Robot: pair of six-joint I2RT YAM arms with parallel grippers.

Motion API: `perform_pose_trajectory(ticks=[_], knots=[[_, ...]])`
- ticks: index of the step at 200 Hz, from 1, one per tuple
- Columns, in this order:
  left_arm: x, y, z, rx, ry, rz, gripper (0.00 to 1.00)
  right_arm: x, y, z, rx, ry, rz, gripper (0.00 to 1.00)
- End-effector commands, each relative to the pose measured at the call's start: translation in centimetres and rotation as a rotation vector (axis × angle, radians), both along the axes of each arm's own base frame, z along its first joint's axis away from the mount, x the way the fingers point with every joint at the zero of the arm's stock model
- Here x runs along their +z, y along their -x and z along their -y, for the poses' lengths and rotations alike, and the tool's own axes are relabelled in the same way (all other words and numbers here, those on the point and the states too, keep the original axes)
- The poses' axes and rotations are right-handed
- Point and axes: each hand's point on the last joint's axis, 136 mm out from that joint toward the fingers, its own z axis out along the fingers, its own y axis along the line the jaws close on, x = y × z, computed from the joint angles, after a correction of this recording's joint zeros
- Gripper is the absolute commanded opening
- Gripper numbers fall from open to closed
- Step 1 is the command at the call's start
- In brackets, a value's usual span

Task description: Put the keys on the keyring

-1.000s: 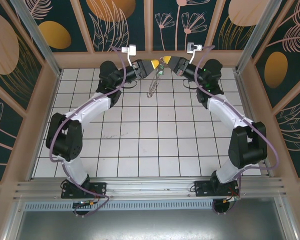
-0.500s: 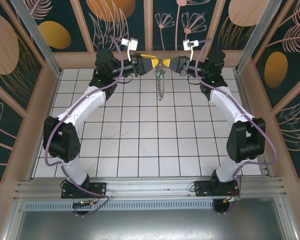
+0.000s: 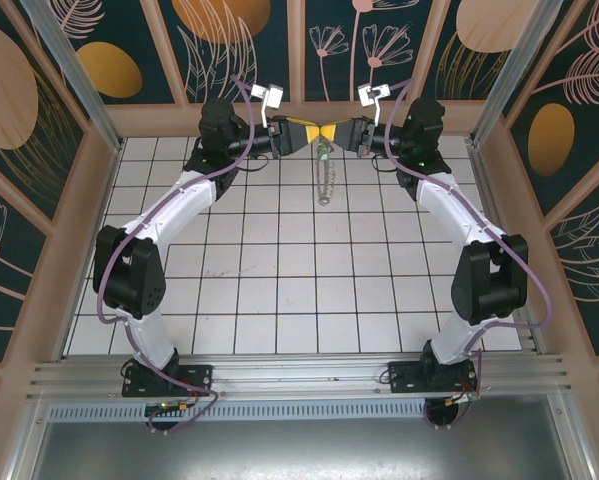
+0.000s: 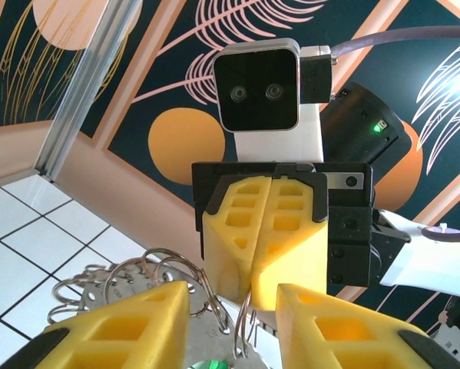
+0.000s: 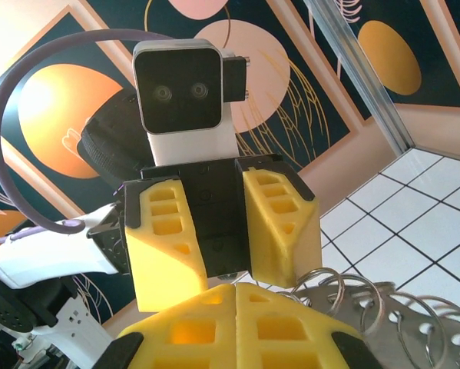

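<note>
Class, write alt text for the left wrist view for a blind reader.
The right gripper, yellow fingers pressed shut, faces the camera and pinches the keyring, whose wire loops spread at lower left. The left gripper frames the bottom edge, its fingers apart.

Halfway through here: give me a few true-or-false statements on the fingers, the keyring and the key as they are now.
1. The right fingers are shut. True.
2. The left fingers are pressed together. False: there is a gap between them.
3. The keyring lies flat on the table. False: it hangs in the air from where the two sets of fingers meet.
4. The key has a green head. True.
</note>
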Motion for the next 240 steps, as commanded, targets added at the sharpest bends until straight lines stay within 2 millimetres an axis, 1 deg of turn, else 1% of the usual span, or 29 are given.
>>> perform_pose_trajectory(ticks=[1,37,72,88,117,133,158,172,180,188,205,212,233,240], knots=[[0.7,0.6,0.1,-0.035,0.026,0.033,0.33,1.6,0.3,-0.4,0.02,-0.012,0.079,0.0],[0.6,1.0,0.3,-0.05,0.033,0.03,0.28,1.4,0.0,-0.4,0.009,-0.016,0.072,0.0],[0.4,1.3,0.4,-0.06,0.04,0.028,0.3,1.3,-0.3,-0.4,-0.007,-0.02,0.064,0.0],[0.2,1.4,0.4,-0.065,0.045,0.025,0.29,1.3,-0.5,-0.3,-0.013,-0.022,0.061,0.0],[0.3,1.8,0.5,-0.08,0.057,0.028,0.2,1.3,-0.8,-0.3,-0.02,-0.025,0.055,0.0],[0.4,2.0,0.4,-0.087,0.062,0.031,0.17,1.3,-0.9,-0.2,-0.028,-0.028,0.051,0.0],[0.5,2.2,0.4,-0.092,0.074,0.034,0.2,1.3,-1.1,0.0,-0.032,-0.037,0.044,0.0],[0.5,2.3,0.4,-0.095,0.08,0.035,0.19,1.2,-1.1,0.0,-0.033,-0.04,0.04,0.0],[0.5,2.3,0.4,-0.099,0.082,0.034,0.17,1.2,-1.2,0.0,-0.036,-0.042,0.04,0.0],[0.6,2.5,0.5,-0.106,0.084,0.038,0.12,1.2,-1.1,-0.1,-0.035,-0.043,0.038,0.0],[0.5,2.8,0.7,-0.116,0.083,0.041,0.08,1.2,-1.2,0.0,-0.04,-0.046,0.035,0.0],[0.5,2.8,0.8,-0.118,0.084,0.04,0.09,1.2,-1.2,0.0,-0.039,-0.047,0.035,0.0],[0.5,2.8,1.0,-0.114,0.086,0.036,0.17,1.2,-1.2,-0.1,-0.034,-0.049,0.033,0.0],[0.5,2.7,1.0,-0.11,0.088,0.034,0.17,1.1,-1.2,-0.1,-0.034,-0.048,0.031,0.0]])
